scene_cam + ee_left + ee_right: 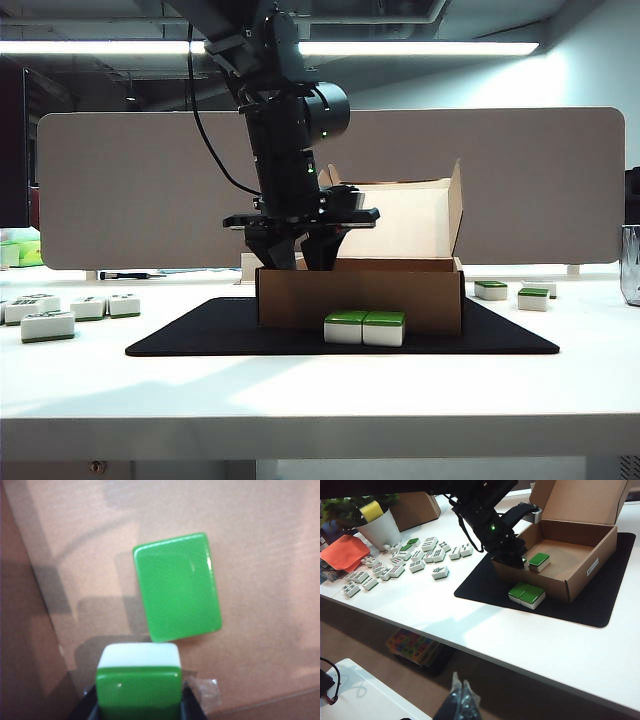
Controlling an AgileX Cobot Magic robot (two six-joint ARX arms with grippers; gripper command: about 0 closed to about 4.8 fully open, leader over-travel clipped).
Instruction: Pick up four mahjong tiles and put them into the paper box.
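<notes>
Inside paper box [260, 540], left claw [138, 707] grips tile [138, 680].

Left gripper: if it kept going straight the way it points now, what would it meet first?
The left gripper, shut on a mahjong tile, points down into the paper box. Its tile would probably meet the bare box floor first, just beside the green-backed tile lying there; depth is unclear.

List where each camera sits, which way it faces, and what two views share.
Exterior view: low at the table edge, facing the paper box front and left pincer.
Left wrist view: looks down into the box at a lying tile; the pincer grips another.
Right wrist view: high and off to one side; right pincer at the frame's edge.
Shared: box, two outside tiles.
</notes>
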